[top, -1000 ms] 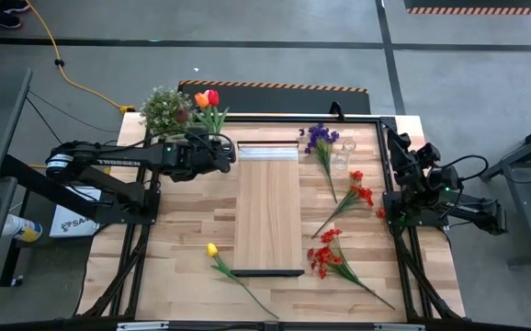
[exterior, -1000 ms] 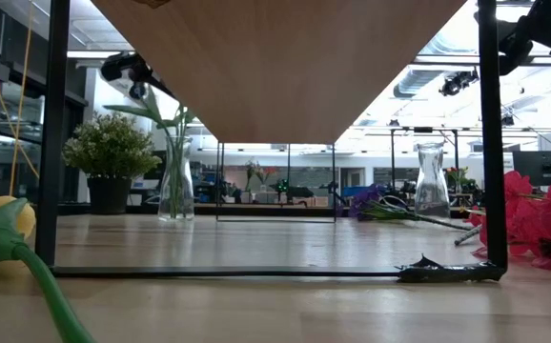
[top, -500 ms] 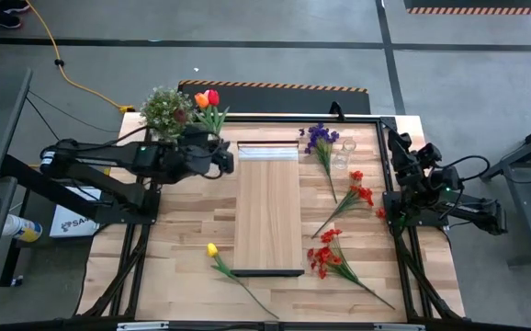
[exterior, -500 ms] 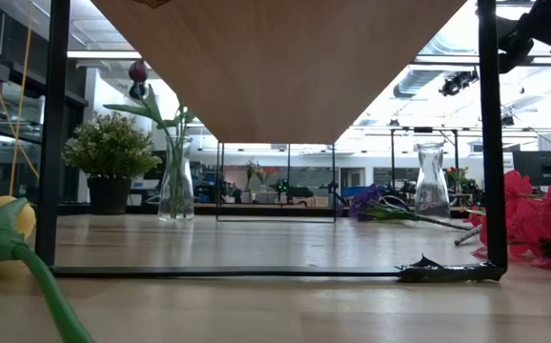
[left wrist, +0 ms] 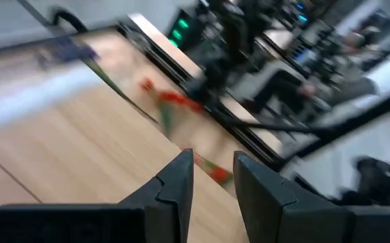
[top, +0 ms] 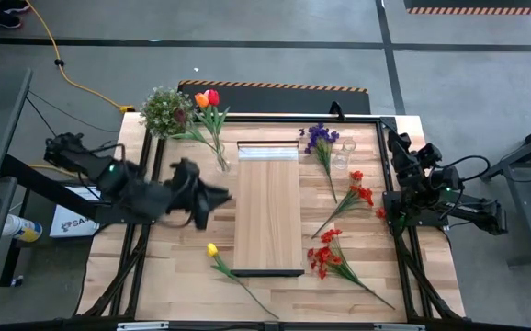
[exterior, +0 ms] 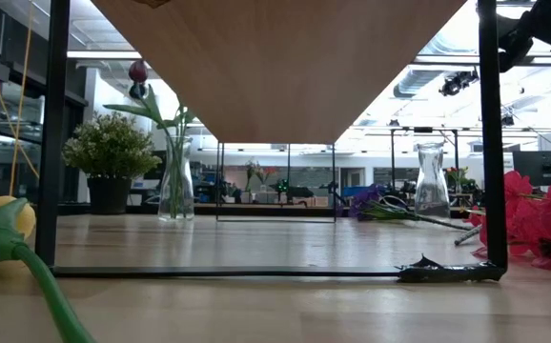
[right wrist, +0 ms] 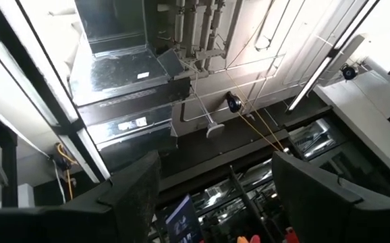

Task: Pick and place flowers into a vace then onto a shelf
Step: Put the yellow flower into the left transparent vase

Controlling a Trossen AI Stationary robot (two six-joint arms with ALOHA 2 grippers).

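Landmark: the shelf (top: 267,208), the long pale board lying down the middle of the table.
Flowers placed: red, orange and a dark tulip stand in a clear vase (top: 221,163) just off the shelf's far left corner; the low view shows the stems leaning in the glass (exterior: 175,179).
Flowers waiting: a yellow tulip (top: 213,250) lies just left of the shelf's near end; red sprays (top: 357,195) and a purple sprig (top: 319,138) lie to its right, near a second, empty vase (top: 343,154).
Left gripper (top: 201,197): blurred in motion, left of the shelf's middle, between the filled vase and the yellow tulip. Its fingers (left wrist: 176,181) stand a narrow gap apart with nothing between them.
Right gripper (top: 403,154): parked well right of the shelf, aimed at the ceiling, its pads set wide and holding nothing.
Step in hand: likely reaching for the yellow tulip.
How to do it well: widen the fingers first, come down across the stem just below the bloom, close on the stem only, lift clear of the shelf edge.
Risk: a grip low on the stem lets the head droop.
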